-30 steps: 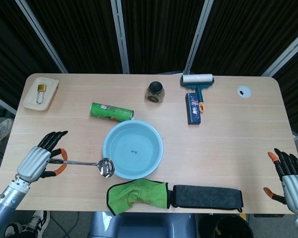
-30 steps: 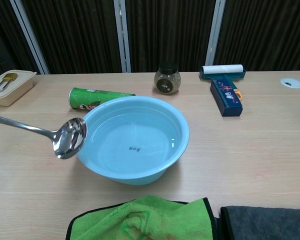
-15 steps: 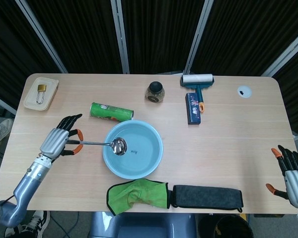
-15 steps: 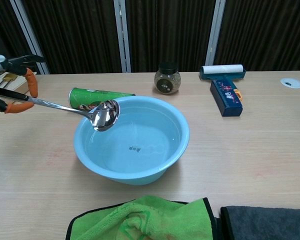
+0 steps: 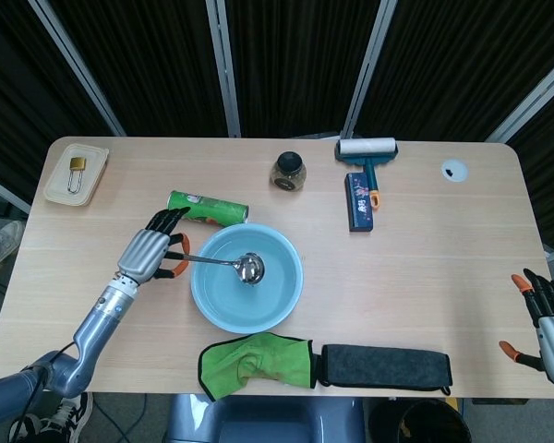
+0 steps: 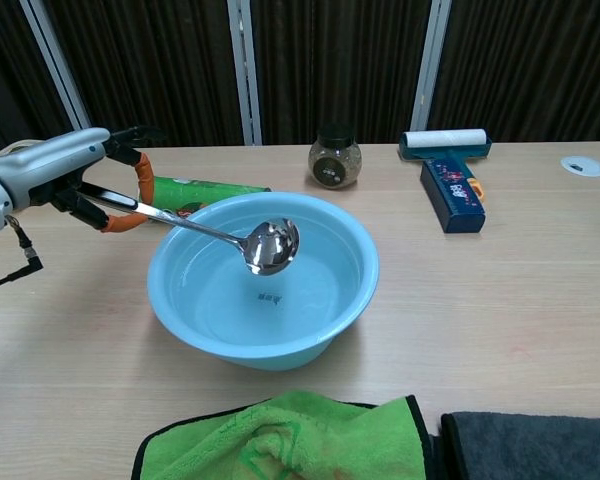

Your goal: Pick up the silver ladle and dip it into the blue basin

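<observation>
My left hand (image 5: 150,252) (image 6: 75,175) grips the handle of the silver ladle (image 5: 229,264) (image 6: 242,240) just left of the blue basin (image 5: 218,313) (image 6: 280,346). The ladle's bowl hangs over the middle of the basin, inside its rim and a little above the bottom. My right hand (image 5: 546,318) sits at the table's right front corner, fingers spread and holding nothing; the chest view does not show it.
A green can (image 5: 208,207) (image 6: 205,190) lies just behind the basin beside my left hand. A green cloth (image 5: 257,364) and a dark cloth (image 5: 384,366) lie in front. A jar (image 5: 289,171), a lint roller (image 5: 367,150), a blue box (image 5: 359,201) and a tray with a padlock (image 5: 75,172) stand further back.
My left hand has carried the ladle down and to the right, from beside the basin's left edge to over its middle. My right hand has drawn slightly back toward the table's edge.
</observation>
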